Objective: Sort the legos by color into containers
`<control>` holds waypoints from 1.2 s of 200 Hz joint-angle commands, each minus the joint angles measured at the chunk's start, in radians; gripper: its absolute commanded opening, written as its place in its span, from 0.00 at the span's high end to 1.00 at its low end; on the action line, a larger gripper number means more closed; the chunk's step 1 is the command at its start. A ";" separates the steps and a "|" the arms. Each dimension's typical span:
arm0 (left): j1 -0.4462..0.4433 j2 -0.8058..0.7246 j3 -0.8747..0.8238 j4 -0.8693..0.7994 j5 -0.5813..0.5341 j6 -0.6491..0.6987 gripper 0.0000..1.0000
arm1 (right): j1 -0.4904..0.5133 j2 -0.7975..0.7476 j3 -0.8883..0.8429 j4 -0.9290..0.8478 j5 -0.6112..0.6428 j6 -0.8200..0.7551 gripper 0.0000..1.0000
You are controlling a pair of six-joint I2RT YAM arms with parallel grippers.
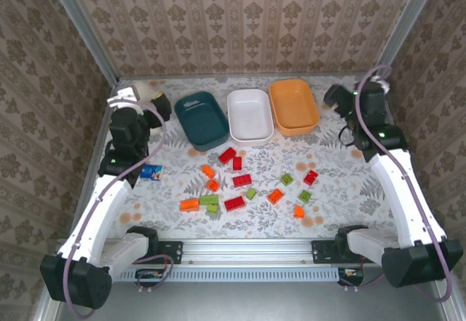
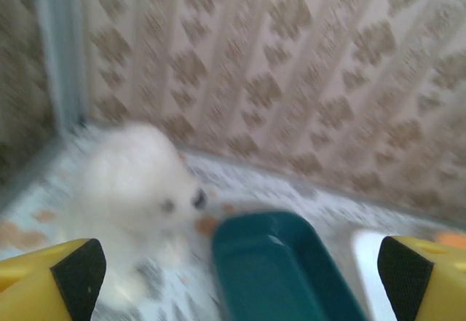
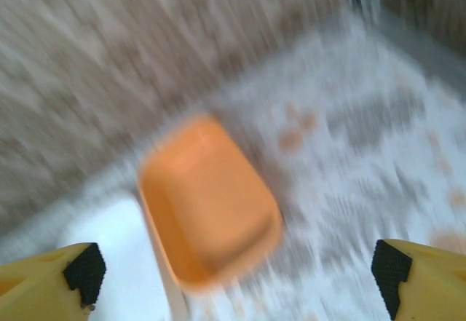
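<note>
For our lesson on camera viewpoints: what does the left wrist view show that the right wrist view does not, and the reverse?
Left wrist, not right wrist: the white plush bear and the teal container. Right wrist, not left wrist: the orange container in full. Shared: the white container, cut off at the frame edge in each, the patterned wall and the floral tabletop.

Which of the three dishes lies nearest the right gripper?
The orange dish, at the right end of the row beside the right gripper; the white dish and teal dish lie farther left.
</note>
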 commanded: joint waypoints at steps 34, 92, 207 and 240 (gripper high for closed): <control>-0.173 0.101 -0.007 -0.313 0.531 -0.062 0.00 | 0.129 0.101 -0.165 -0.392 -0.178 0.174 0.16; -0.291 0.089 -0.107 -0.190 0.626 -0.150 0.00 | 0.115 0.337 -0.223 -0.277 -0.253 0.126 0.19; -0.322 0.085 -0.097 -0.169 0.585 -0.169 0.00 | 0.069 0.438 -0.341 -0.109 -0.301 0.160 0.46; -0.322 0.088 -0.091 -0.174 0.580 -0.168 0.00 | 0.068 0.457 -0.327 -0.088 -0.288 0.148 0.61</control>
